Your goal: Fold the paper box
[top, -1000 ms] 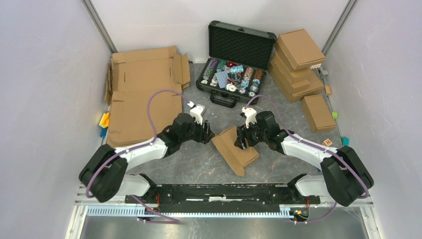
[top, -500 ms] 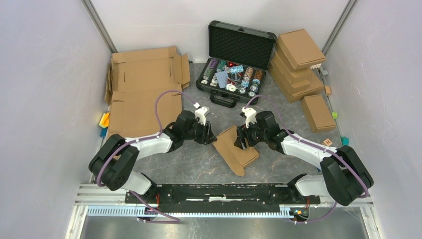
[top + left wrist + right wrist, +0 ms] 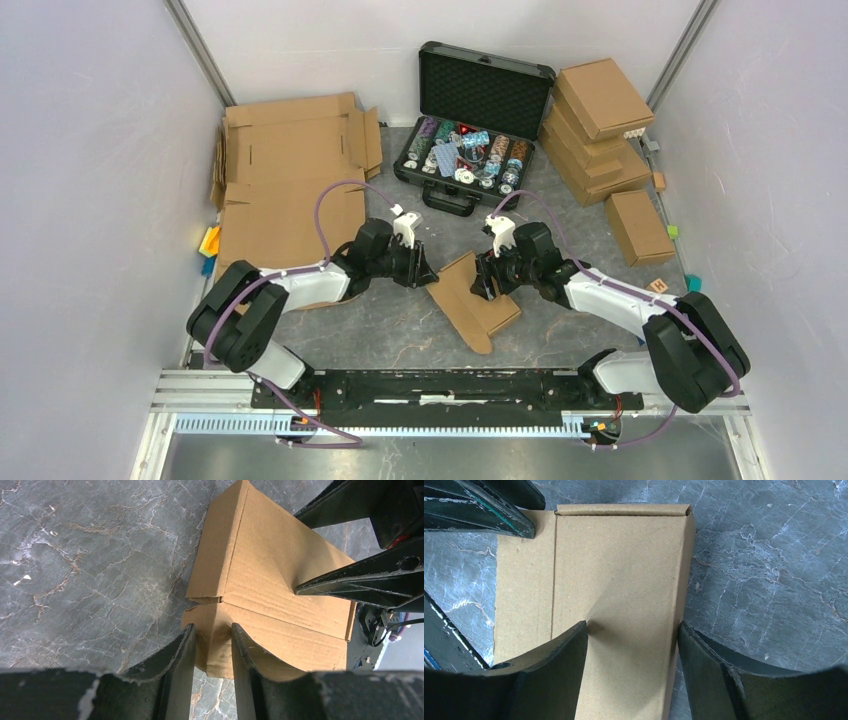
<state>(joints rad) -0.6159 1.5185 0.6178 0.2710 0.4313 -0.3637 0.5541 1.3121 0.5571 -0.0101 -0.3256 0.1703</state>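
The paper box (image 3: 470, 300), a small brown cardboard mailer, lies partly folded at the middle of the grey table, one side tilted up. My left gripper (image 3: 424, 272) is at its left corner. In the left wrist view a rounded flap corner of the paper box (image 3: 280, 565) fills the narrow gap of the left gripper (image 3: 212, 630). My right gripper (image 3: 487, 280) holds the box from the right. The right gripper (image 3: 631, 627) spans a panel of the box (image 3: 624, 555), one finger denting the cardboard, the other on its outer edge.
An open black case (image 3: 470, 110) of poker chips stands behind the box. Large flat cardboard sheets (image 3: 290, 180) lie at the back left. A stack of folded boxes (image 3: 600, 130) and one single box (image 3: 637, 225) sit at the right. Coloured blocks (image 3: 209, 245) lie by the left wall.
My left arm has swung a little toward the box and its jaws have narrowed onto the flap corner. The right arm and the box have stayed put.
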